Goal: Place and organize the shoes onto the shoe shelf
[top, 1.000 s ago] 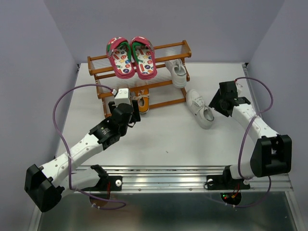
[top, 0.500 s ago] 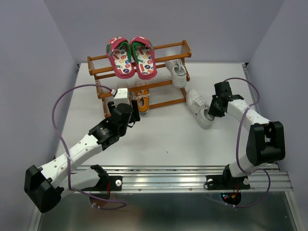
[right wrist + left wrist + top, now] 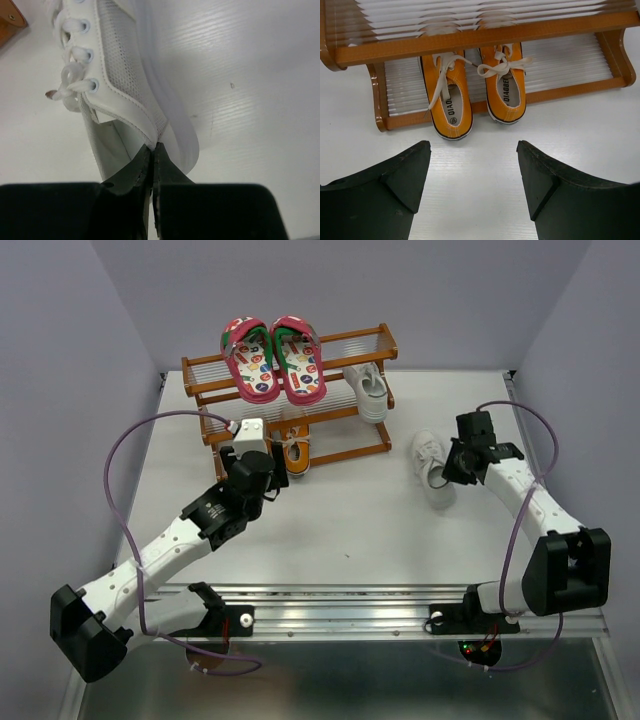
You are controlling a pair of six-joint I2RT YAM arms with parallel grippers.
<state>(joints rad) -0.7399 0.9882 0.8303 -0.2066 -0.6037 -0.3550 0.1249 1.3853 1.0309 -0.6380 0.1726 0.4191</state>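
5 of 6 on shelf (image 3: 205, 368): pink pair (image 3: 272, 358), orange pair (image 3: 472, 97), white sneaker (image 3: 368, 390); right gripper (image 3: 152, 160) pinches last white sneaker (image 3: 432, 468) by its collar, left gripper (image 3: 472, 165) wide open w/ nothing.

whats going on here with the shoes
Small shoes are being put onto a shoe shelf. The right claw is shut on the rim of a white sneaker lying right of the shelf. The left claw is open, facing the orange pair on the lower tier. The pink pair and the other white sneaker are shelved too.
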